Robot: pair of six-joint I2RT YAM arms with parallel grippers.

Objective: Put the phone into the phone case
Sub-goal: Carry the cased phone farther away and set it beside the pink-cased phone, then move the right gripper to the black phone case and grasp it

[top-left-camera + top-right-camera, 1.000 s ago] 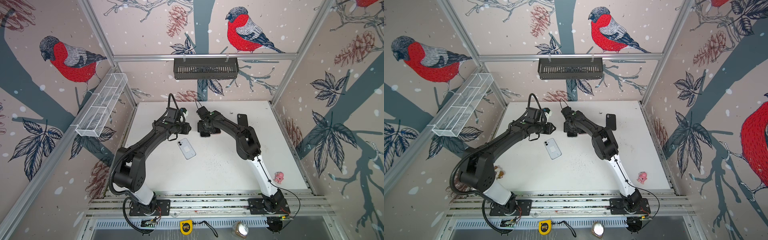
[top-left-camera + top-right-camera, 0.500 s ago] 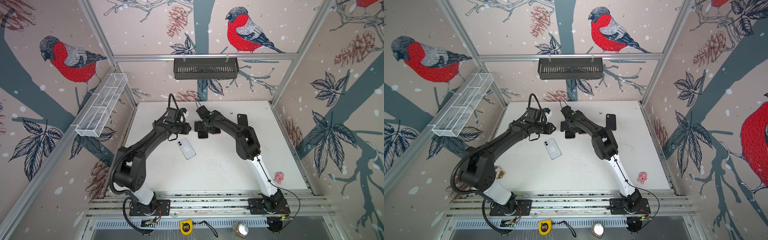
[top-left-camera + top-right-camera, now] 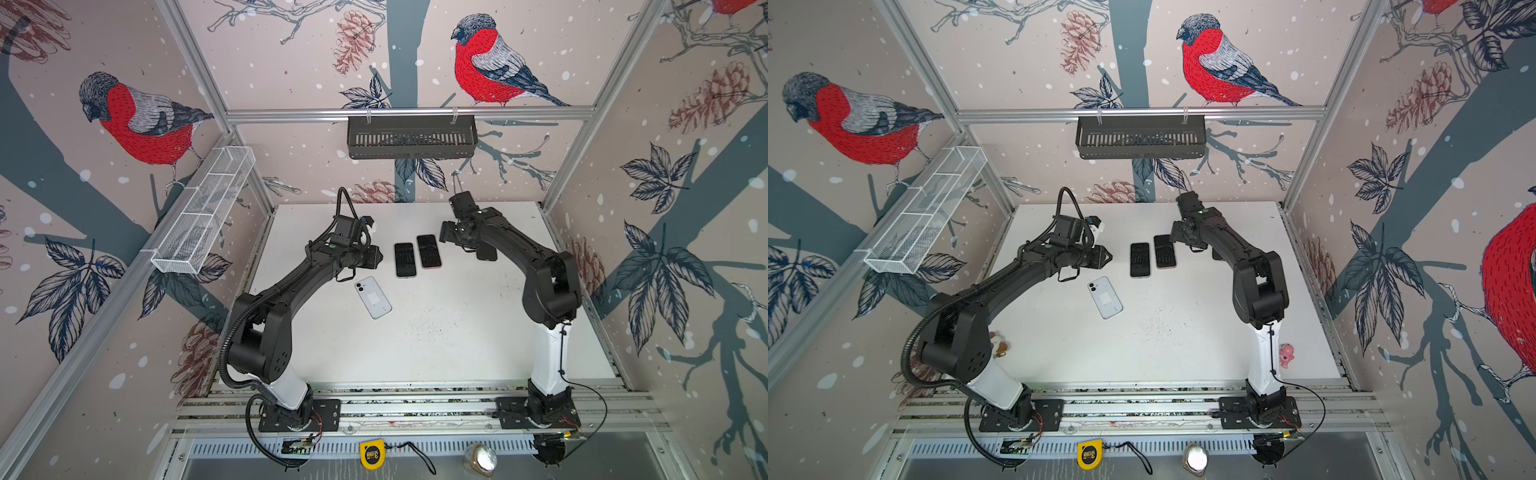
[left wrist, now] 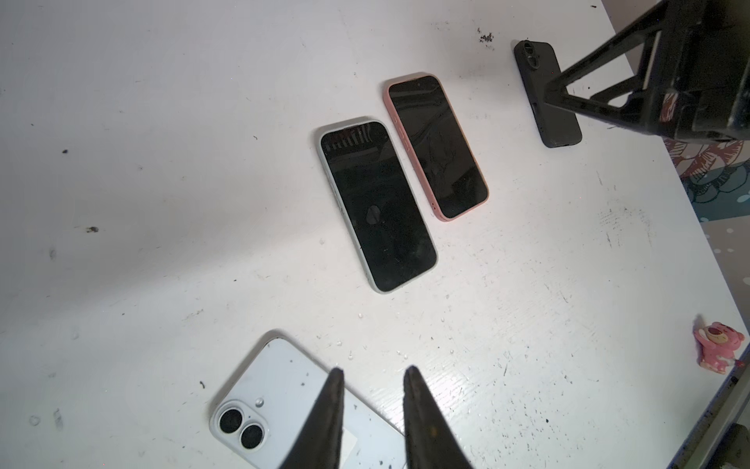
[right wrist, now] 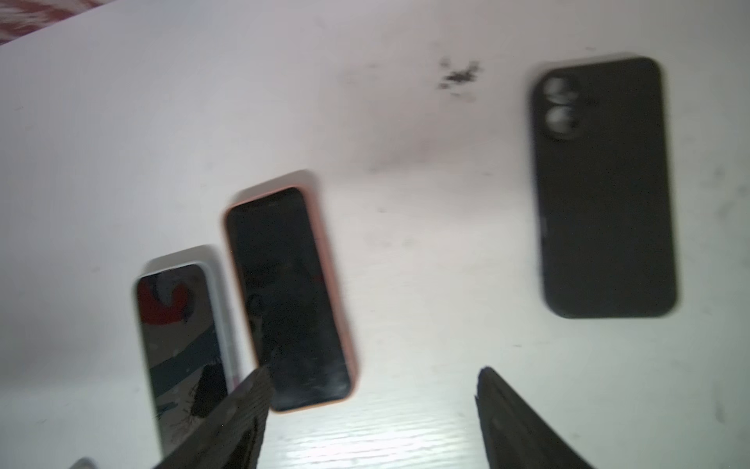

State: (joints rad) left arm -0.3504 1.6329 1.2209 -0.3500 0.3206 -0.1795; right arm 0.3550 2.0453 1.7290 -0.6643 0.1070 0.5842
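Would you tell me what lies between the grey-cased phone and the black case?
The pink-cased phone, screen up, close beside the grey-cased phone; from it to the black case the table is bare. The left wrist view shows it.

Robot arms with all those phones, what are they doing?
They're meant to put a phone into a case. Right now neither arm holds anything. The left arm hangs by the blue phone, which lies face down, its jaws only a little apart. The right arm hangs near the black case, jaws wide open. Between the arms, a pink-edged phone and a pale-edged phone lie screen-up side by side.
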